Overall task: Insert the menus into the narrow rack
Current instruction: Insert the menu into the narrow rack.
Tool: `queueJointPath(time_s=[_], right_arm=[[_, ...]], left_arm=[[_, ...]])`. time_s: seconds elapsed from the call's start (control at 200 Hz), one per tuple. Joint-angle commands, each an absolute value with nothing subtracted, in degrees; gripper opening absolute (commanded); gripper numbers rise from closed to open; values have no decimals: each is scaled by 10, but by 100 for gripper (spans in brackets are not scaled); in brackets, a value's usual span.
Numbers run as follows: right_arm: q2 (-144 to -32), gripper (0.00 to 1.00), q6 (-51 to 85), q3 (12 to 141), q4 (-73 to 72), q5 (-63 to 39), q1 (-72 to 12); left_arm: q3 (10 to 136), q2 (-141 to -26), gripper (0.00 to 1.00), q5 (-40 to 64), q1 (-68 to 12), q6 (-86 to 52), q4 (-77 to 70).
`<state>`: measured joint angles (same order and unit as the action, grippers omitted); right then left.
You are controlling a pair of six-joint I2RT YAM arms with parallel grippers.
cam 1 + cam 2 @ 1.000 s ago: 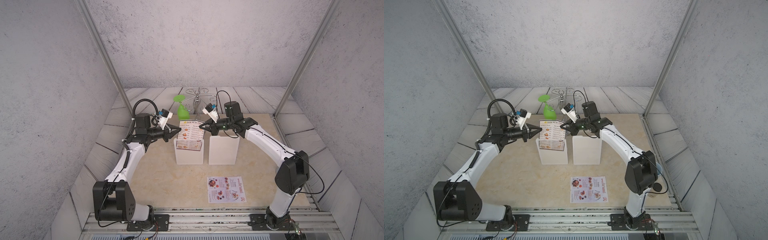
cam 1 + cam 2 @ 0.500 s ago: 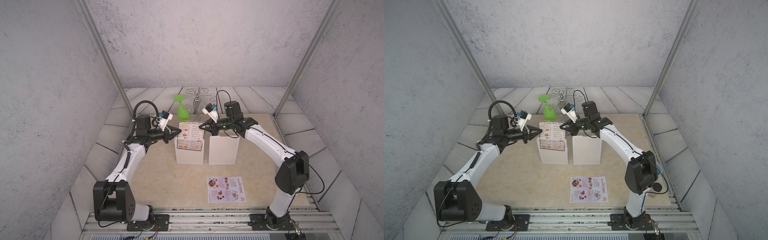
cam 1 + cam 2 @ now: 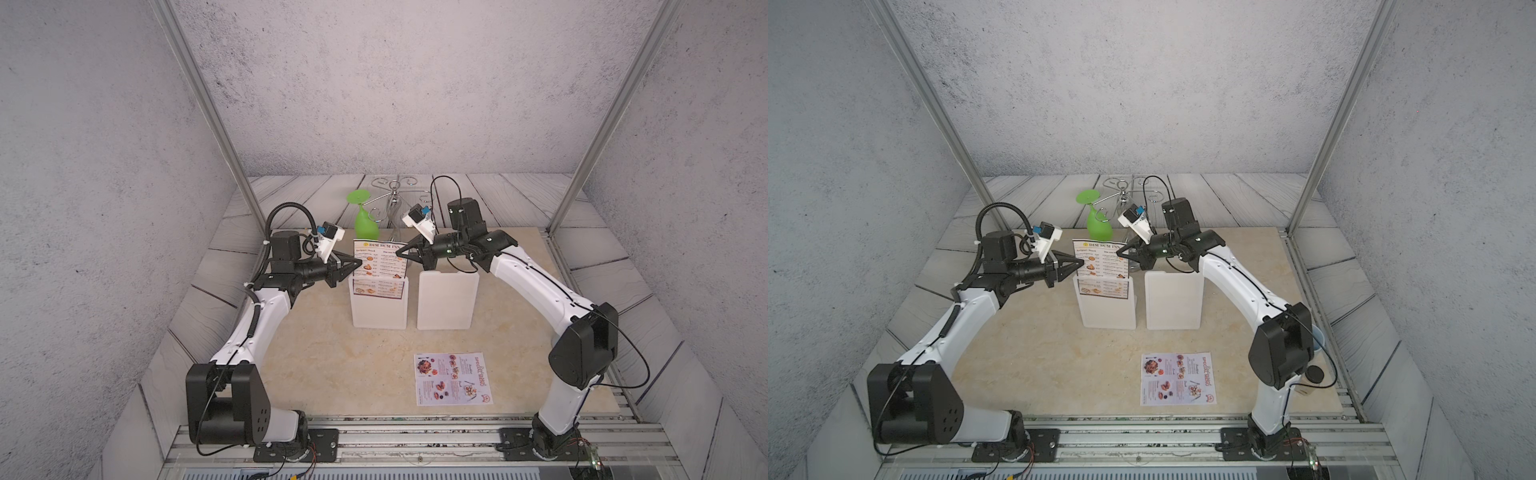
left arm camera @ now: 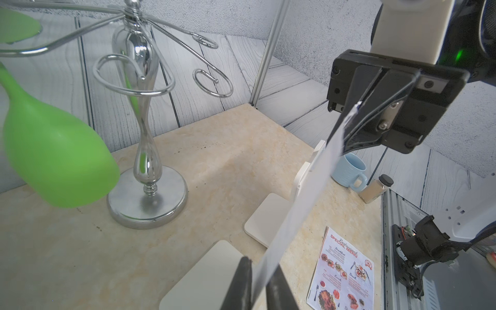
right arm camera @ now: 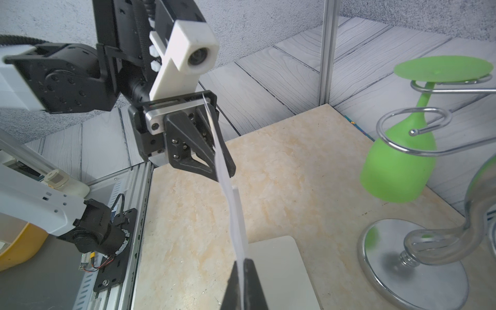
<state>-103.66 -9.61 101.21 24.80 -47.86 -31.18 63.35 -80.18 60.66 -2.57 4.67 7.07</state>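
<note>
Bright even light, soft shadows, sharp

You're in a lab robot cell: printed concrete-look backdrop walls [image 3: 395, 83], aluminium frame posts [image 3: 206, 108], and a mounting rail [image 3: 415, 436] at 6 o'clock.

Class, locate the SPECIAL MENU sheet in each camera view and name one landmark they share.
In a top view: SPECIAL MENU sheet flat on the table, nearer the camera than the white rack.
In a top view: same spot.
Left wrist: flat on the table, beyond the upright DIM SUM INN menu.
Right wrist: not in it.
Shared landmark: green glass hanging on the chrome stand.
</note>
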Motion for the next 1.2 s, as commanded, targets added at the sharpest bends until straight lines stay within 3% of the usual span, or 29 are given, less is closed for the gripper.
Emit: queueJointPath(time_s=[0.0,0.475,1.196], right_arm=[[-1068,0,-124,1039,291,-490,-318],[-1091,0,-151,1057,339,-472,-324],[-1089,0,-122,1013,283,-468,-329]], left_arm=[[626,-793,15,612,-18,53,62],[622,-789,15,614,-17,55,62],[605,-776,16,612,-13,58,62]])
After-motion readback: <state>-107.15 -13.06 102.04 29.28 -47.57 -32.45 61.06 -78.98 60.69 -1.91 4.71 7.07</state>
